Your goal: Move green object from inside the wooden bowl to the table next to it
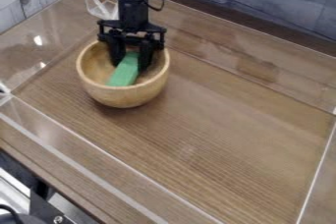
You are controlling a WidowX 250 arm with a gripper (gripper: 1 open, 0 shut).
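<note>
Nearest the camera, the clear acrylic wall (171, 174) runs along the front edge of the bench (223, 110), and behind it lies a wide stretch of bare glossy wood grain, the sort of room I will want when it is time to set something down. Farther back and to the left sits the wooden bowl (122, 92), round and thick-walled. Inside it the green object (126, 72) lies tilted, one end at the near wall by the front rim and the other between the fingers toward the back of the bowl.

My hand (134, 51) hangs straight down into the bowl from above, its dark fingers (112, 47) straddling the upper end of the green block, one on each side. They stand spread about the block, and from this angle I cannot say whether the pads already touch its sides; I would not call it a grip yet.

So I judge this to be the grasping step: the block has not left the bowl, and nothing of the move to the bench is done. What comes next calls for pinching firmly across the block's narrow width, then lifting high enough to clear the rim before carrying it over to the bare bench just beside the bowl.
</note>
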